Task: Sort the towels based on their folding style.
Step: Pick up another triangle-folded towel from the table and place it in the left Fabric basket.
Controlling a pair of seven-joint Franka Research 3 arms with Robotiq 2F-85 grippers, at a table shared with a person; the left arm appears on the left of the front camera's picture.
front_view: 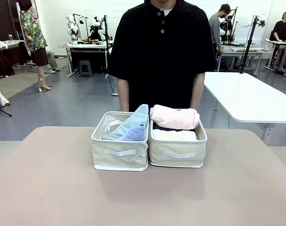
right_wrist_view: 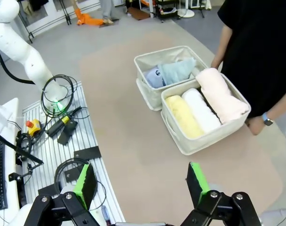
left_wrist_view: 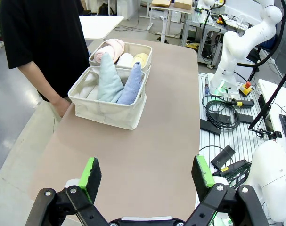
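Sorting looks done: folded wedges (front_view: 133, 126) stand in the left bin (front_view: 120, 153) at frame centre, rolls (front_view: 175, 117) fill the right bin (front_view: 178, 154). Both the left gripper (left_wrist_view: 147, 175) and the right gripper (right_wrist_view: 142, 181) are wide open and empty.

The left end effector (left_wrist_view: 146, 176) and right end effector (right_wrist_view: 142, 181) are black linkages with visible screws and bright green pads (left_wrist_view: 90, 172). The arm (left_wrist_view: 237, 44) is glossy white with rounded joints. The person (front_view: 161, 47) wears a black short-sleeved polo with buttons.
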